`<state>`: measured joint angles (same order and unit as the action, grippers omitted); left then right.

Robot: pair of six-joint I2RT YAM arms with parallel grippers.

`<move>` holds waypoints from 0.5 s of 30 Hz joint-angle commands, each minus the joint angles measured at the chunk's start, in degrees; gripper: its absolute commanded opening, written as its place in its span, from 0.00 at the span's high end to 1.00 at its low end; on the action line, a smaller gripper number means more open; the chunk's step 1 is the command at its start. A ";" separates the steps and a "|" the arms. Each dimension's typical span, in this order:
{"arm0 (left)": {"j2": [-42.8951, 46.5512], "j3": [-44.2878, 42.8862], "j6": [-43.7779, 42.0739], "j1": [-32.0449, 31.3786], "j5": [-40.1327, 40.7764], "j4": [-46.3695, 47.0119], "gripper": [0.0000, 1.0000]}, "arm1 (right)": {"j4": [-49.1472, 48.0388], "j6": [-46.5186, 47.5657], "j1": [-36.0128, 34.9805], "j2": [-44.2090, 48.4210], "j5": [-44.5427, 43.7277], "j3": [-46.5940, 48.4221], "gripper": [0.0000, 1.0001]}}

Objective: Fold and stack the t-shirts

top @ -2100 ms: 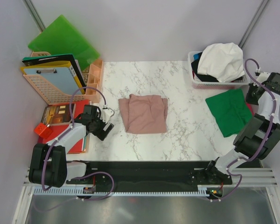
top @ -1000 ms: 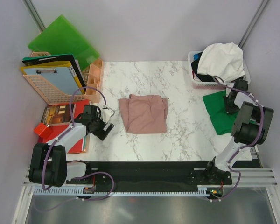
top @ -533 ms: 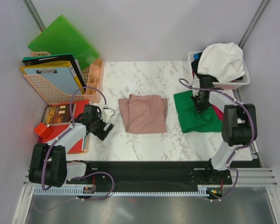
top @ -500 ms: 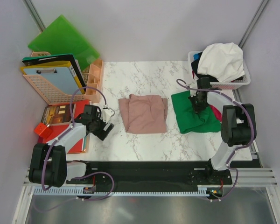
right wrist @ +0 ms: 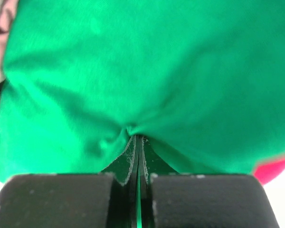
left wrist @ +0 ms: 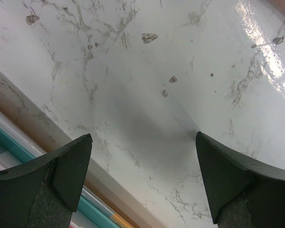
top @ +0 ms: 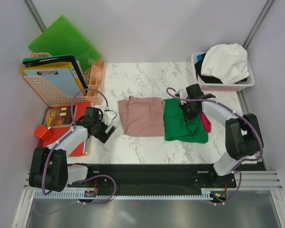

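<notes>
Top view: bright, even, diffuse light; shadows short and soft; bench (top: 147,76) sharp throughout.
Left wrist view: glare streak on marble at upper right, broad soft shadow mid-frame; left claw (left wrist: 142,147) edges slightly soft.
Right wrist view: green t-shirt (right wrist: 147,71) very close, blurred; right claw (right wrist: 137,178) dark, underexposed.
</notes>
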<state>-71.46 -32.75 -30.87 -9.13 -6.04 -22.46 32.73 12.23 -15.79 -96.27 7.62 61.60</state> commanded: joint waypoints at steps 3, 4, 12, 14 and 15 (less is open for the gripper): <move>-1.22 1.02 0.73 -0.19 2.18 -1.62 0.03 | 1.54 -0.19 -0.20 11.53 -4.00 2.10 1.00; -1.22 1.02 0.73 -0.19 2.09 -1.62 0.03 | 2.76 0.16 -0.20 13.20 -5.75 3.25 1.00; -0.61 1.11 0.64 -0.19 1.39 -0.75 0.03 | 4.35 2.80 -0.12 30.61 -9.64 8.71 0.02; -0.08 1.11 0.64 -0.19 -0.44 -0.66 0.03 | 5.84 1.40 -0.12 31.05 -7.55 8.36 0.02; 0.09 0.94 0.73 -0.19 -1.94 -0.92 0.03 | 7.94 1.22 -0.12 30.62 -3.96 8.18 0.02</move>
<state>-71.46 -32.73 -30.87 -9.13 -6.35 -22.44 36.03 14.31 -15.79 -64.53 0.30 69.69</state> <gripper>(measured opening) 0.971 0.980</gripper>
